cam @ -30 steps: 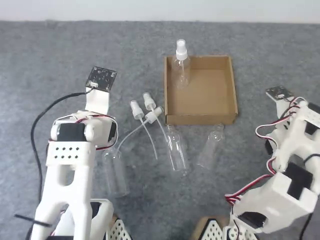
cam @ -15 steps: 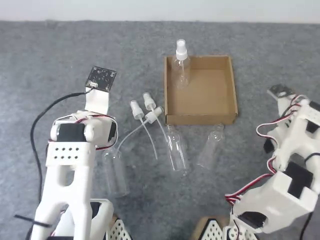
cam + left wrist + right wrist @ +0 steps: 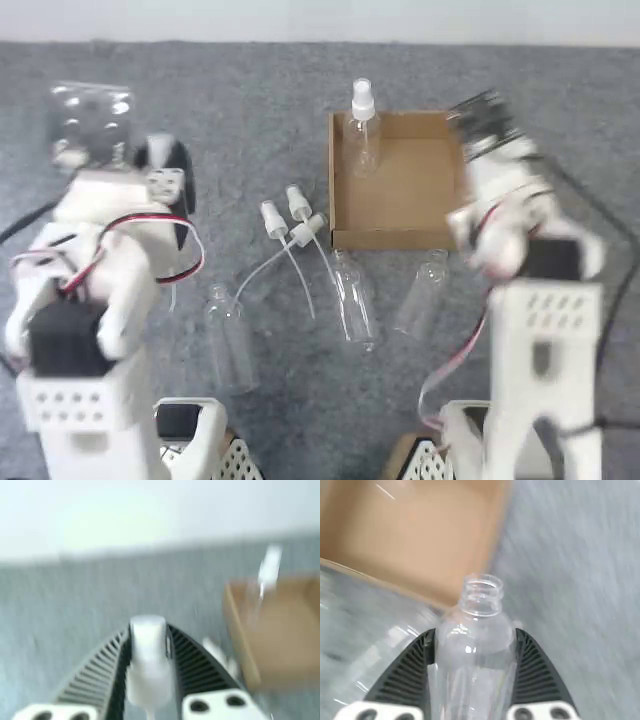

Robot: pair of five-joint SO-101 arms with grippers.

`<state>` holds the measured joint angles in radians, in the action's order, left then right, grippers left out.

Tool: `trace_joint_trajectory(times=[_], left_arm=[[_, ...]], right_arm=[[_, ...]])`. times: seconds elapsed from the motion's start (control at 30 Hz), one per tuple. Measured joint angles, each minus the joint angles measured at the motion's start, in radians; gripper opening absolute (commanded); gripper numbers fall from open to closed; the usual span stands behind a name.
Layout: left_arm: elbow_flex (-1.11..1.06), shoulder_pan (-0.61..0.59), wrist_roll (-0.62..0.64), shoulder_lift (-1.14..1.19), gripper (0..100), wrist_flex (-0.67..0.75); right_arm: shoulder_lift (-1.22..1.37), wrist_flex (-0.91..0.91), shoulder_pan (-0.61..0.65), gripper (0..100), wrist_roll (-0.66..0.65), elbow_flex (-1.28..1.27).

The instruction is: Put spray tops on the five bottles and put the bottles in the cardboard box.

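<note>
In the left wrist view my left gripper [image 3: 148, 630] is shut on a white spray top [image 3: 147, 665], held above the grey table. My right gripper [image 3: 475, 635] is shut on a clear open-necked bottle [image 3: 476, 625], just outside a corner of the cardboard box [image 3: 420, 540]. From above, the right arm [image 3: 505, 210] overlaps the right side of the box [image 3: 420, 185]. One capped bottle [image 3: 362, 130] stands upright in the box's far left corner. Three clear bottles [image 3: 228, 340] [image 3: 355, 300] [image 3: 422, 290] lie in front of the box. Three spray tops [image 3: 272, 215] [image 3: 297, 200] [image 3: 310, 228] lie left of the box.
The left arm [image 3: 110, 240] stands over the table's left side, well apart from the loose spray tops. Long thin dip tubes [image 3: 300, 275] trail from the spray tops toward the lying bottles. Grey felt covers the table.
Both arms have moved: the left arm straight up, the right arm in over the box's right edge. The bottles and tops on the table lie as before.
</note>
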<state>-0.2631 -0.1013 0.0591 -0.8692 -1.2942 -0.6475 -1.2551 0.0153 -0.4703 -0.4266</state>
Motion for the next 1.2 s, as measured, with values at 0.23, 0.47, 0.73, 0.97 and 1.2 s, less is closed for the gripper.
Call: trace_joint_trajectory(times=[0.23,0.47,0.73,0.97,1.2], left_arm=[[0.115,0.0,0.209,-0.012,1,0.098],[0.121,0.002,0.394,-0.012,1,0.169],[0.091,0.098,0.476,-0.014,1,0.203],[-0.081,0.11,0.476,-0.012,1,0.413],[-0.178,0.121,0.476,-0.012,1,0.48]], right_arm=[[-0.278,0.187,0.459,0.6,0.175,-0.25],[-0.308,0.423,0.736,0.6,0.258,-0.446],[-0.308,0.535,0.767,0.6,0.267,-0.535],[-0.308,0.537,0.769,0.6,0.272,-0.535],[-0.308,0.537,0.769,0.6,0.272,-0.535]])
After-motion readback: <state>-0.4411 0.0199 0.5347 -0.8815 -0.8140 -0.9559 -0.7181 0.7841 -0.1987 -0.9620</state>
